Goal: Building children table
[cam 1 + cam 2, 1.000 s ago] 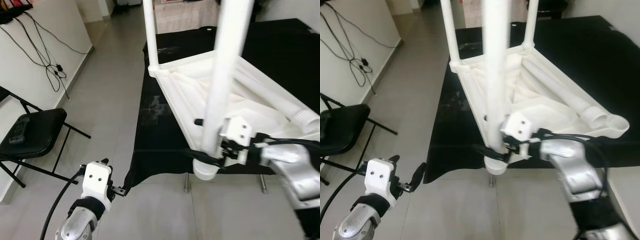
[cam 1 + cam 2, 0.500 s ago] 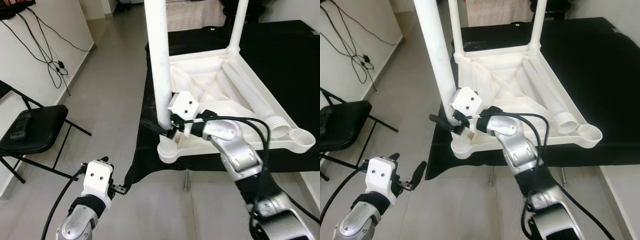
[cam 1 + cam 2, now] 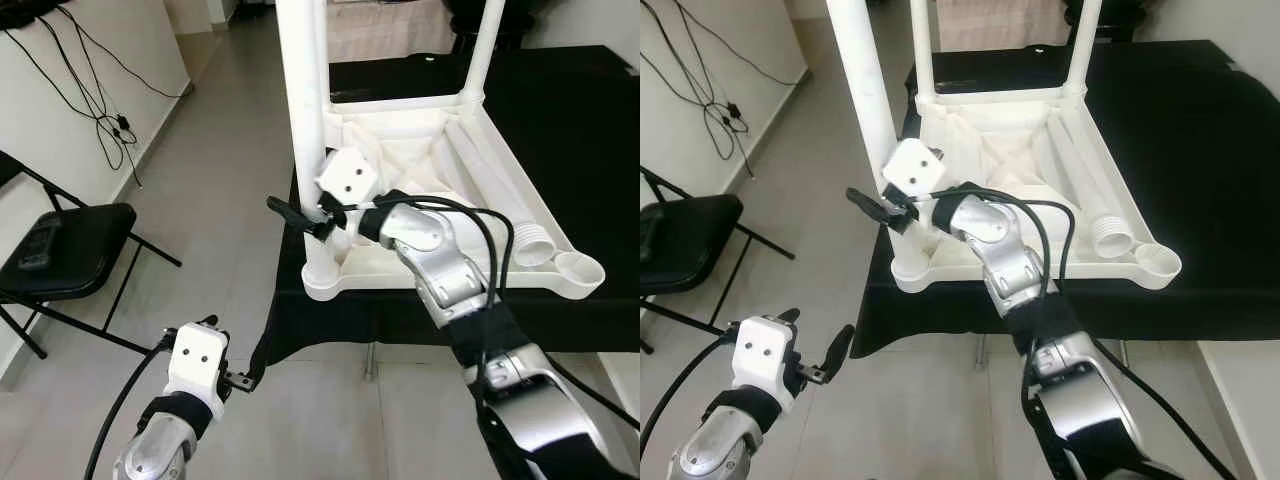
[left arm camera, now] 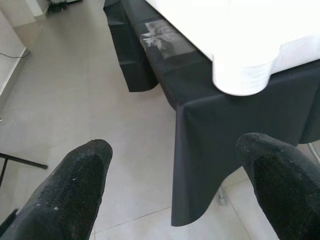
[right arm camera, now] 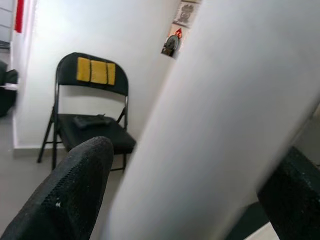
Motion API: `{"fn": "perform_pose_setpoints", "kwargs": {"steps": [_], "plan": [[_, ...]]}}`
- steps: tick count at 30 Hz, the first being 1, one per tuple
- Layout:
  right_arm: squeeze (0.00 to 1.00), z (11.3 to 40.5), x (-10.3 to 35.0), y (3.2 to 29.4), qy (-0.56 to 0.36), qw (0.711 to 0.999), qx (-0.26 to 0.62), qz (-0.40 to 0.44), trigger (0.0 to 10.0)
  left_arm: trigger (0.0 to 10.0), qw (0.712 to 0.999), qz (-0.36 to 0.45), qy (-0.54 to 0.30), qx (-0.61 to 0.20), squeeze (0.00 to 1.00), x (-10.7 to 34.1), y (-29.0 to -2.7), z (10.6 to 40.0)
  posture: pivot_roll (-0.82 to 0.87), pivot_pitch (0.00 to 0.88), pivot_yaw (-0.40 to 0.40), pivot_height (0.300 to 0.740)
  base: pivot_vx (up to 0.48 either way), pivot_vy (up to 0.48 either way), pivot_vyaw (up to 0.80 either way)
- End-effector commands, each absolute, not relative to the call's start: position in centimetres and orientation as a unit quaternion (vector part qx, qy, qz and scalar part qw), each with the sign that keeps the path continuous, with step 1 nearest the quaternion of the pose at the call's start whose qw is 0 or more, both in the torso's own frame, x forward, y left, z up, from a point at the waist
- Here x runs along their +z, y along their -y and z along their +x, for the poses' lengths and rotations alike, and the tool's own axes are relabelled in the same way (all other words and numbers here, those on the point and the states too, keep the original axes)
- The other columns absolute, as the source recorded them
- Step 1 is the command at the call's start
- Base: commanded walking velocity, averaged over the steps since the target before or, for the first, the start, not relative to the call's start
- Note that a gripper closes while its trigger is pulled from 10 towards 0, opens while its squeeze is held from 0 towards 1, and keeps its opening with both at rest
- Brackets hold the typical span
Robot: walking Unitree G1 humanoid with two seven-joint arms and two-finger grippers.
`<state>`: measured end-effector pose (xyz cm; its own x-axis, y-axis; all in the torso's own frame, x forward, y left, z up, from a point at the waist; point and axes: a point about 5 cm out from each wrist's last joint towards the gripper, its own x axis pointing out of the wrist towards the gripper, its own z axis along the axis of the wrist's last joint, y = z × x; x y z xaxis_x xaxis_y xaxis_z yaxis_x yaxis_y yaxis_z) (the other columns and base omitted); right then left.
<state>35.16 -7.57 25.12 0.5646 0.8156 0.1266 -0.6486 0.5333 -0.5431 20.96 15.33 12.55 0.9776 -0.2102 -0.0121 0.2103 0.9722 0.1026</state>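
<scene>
A white children's table (image 3: 400, 270) lies upside down on a black-clothed table (image 3: 600, 120). Three of its legs stand up. A loose leg (image 3: 495, 185) lies in the underside, with its threaded end near an empty corner socket (image 3: 580, 268). My right gripper (image 3: 303, 215) is open around the near-left leg (image 3: 303, 110), just above that leg's socket. In the right wrist view the leg (image 5: 210, 125) sits between the two fingers (image 5: 75, 190). My left gripper (image 3: 816, 338) hangs low over the floor, open and holding nothing. Its fingers (image 4: 75, 190) are wide apart.
A black folding chair (image 3: 70, 262) with a dark remote-like object on its seat stands at the left by the wall. Black cables (image 3: 100, 120) hang on that wall. The black cloth (image 4: 215, 145) drapes down past the table's corner. Grey tiled floor (image 3: 220, 180) runs along the left.
The white table has turned and the head view shows more of it. My right arm has stretched out, still on the near-left leg, which now stands straighter. The left gripper has not moved.
</scene>
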Motion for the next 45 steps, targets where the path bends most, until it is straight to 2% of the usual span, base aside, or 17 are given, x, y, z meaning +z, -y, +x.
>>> {"fn": "perform_pose_setpoints", "kwargs": {"steps": [1,7,9,14,16,20,26,33,37,45], "plan": [[0.00,34.7,25.0,7.9,0.183,0.849,0.450,-0.210,10.0,10.0,0.993,0.062,-0.004,-0.103,0.00,12.5,-15.5,20.9,-0.09,0.132,0.060,0.740,0.000,0.000,0.00],[0.00,33.1,23.4,10.9,0.160,0.828,0.491,-0.219,10.0,10.0,0.992,0.067,-0.003,-0.104,0.00,12.6,-15.8,21.1,-0.10,0.131,0.071,0.740,0.000,0.000,0.00],[0.00,32.3,22.7,12.7,0.148,0.821,0.504,-0.223,10.0,10.0,0.992,0.069,-0.003,-0.105,0.00,12.6,-15.9,21.1,-0.10,0.128,0.074,0.740,0.000,0.000,0.00],[0.00,31.4,22.4,15.1,0.127,0.821,0.514,-0.213,10.0,10.0,0.992,0.072,-0.003,-0.107,0.00,12.6,-16.0,21.2,-0.10,0.123,0.081,0.740,0.000,0.000,0.00],[0.00,31.4,22.4,15.1,0.127,0.821,0.514,-0.213,10.0,10.0,0.992,0.072,-0.003,-0.107,0.00,12.6,-16.0,21.2,-0.10,0.123,0.081,0.740,0.000,0.000,0.00],[0.00,30.2,21.6,17.5,0.085,0.817,0.528,-0.217,10.0,10.0,0.991,0.075,-0.005,-0.114,0.00,12.6,-16.0,21.3,-0.10,0.112,0.086,0.740,0.000,0.000,0.00],[0.00,29.9,20.5,19.0,0.056,0.829,0.510,-0.221,10.0,10.0,0.989,0.077,-0.005,-0.125,0.00,12.6,-15.8,21.4,-0.10,0.107,0.086,0.740,0.000,0.000,0.00],[0.00,29.3,19.9,19.8,0.036,0.829,0.513,-0.221,10.0,10.0,0.989,0.076,-0.005,-0.130,0.00,12.6,-15.7,21.3,-0.10,0.107,0.087,0.740,0.000,0.000,0.00],[0.00,29.4,19.2,21.5,0.004,0.840,0.483,-0.249,10.0,10.0,0.988,0.077,-0.004,-0.133,0.00,12.7,-15.5,21.4,-0.11,0.102,0.086,0.740,0.000,0.000,0.00],[0.00,29.2,19.3,22.1,-0.004,0.842,0.476,-0.252,10.0,10.0,0.988,0.076,0.001,-0.131,0.00,12.9,-15.3,21.7,-0.11,0.100,0.089,0.740,0.000,0.000,0.00]]}}
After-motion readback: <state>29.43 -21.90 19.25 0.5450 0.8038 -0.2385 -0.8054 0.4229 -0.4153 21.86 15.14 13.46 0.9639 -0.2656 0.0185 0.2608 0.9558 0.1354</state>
